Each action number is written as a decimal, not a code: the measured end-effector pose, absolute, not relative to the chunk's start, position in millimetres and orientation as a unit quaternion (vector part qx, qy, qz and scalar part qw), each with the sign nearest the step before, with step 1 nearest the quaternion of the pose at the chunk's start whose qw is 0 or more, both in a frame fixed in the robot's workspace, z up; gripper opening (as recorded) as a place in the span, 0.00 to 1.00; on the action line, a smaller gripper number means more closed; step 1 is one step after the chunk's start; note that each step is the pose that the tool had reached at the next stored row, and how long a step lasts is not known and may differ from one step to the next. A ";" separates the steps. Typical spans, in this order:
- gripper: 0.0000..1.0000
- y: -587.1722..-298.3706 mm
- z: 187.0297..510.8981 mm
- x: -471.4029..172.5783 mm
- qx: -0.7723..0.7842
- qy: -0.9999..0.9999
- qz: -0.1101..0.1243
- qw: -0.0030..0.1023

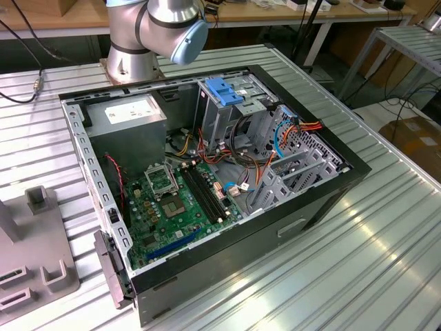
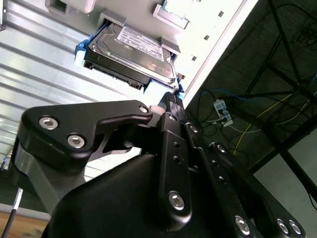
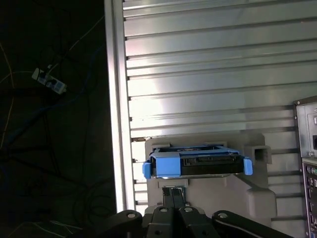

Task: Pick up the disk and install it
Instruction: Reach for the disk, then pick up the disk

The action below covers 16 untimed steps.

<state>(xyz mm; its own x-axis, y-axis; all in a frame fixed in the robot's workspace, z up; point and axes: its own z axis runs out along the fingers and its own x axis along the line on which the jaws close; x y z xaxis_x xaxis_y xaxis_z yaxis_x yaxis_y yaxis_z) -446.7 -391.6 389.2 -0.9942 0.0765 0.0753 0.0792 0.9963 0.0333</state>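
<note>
Slats of bare aluminium run across the desk [image 3: 208, 74], and near its edge a pale grey holder [image 3: 257, 198] carries the disk [image 3: 198, 166]. The disk stands upright in the holder. Its blue side rails show at both ends in the first wrist view, and in the second wrist view its white label [image 2: 141, 39] faces the camera. The gripper [image 3: 173, 191] is just beside the disk's near edge. Its black fingers [image 3: 167, 198] are drawn close together with nothing seen between them; whether the tips touch the disk cannot be told. Beyond the desk's edge a power strip [image 3: 49, 82] lies on the dark floor. In the exterior view the open computer case [image 1: 310, 207] lies on its side on the desk, motherboard [image 1: 172, 200] facing up, close to the arm's base [image 1: 131, 62].
</note>
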 end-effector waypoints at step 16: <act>0.10 -391.6 389.2 -446.6 0.052 -0.998 -0.015 0.039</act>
